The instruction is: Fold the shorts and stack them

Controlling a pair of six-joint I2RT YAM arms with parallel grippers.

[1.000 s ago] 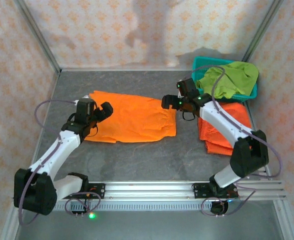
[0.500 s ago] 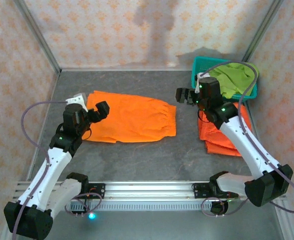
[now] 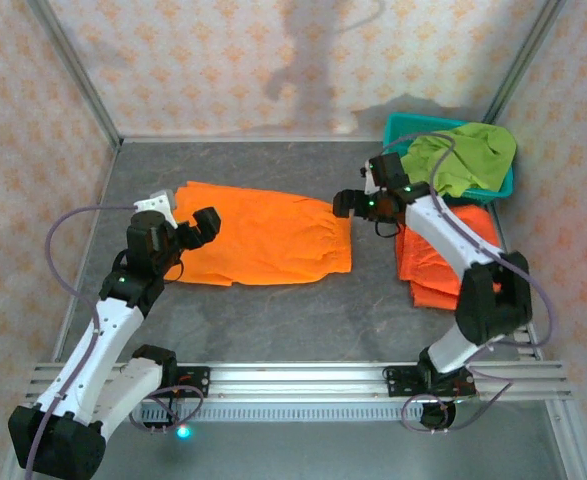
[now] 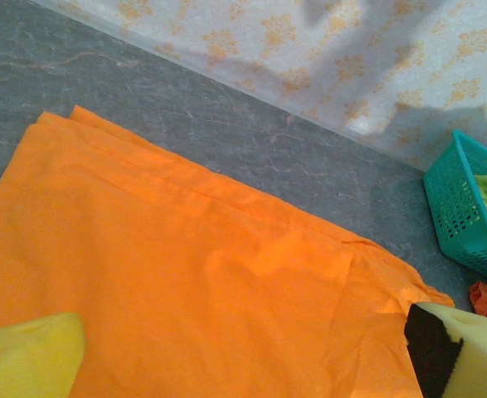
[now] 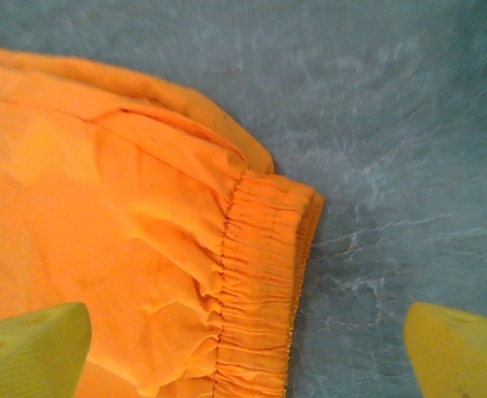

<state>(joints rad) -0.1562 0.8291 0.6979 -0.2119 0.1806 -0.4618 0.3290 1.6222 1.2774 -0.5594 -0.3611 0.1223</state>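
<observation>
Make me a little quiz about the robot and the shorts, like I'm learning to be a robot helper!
1. True or false: the green shorts sit in the basket.
2. Which part of the flat orange shorts is the right gripper above? A: the stretchy waist. B: a leg hem. C: the middle.
3. Fill in: the left gripper and the right gripper both stand ___.
Key: 1 true; 2 A; 3 open.
</observation>
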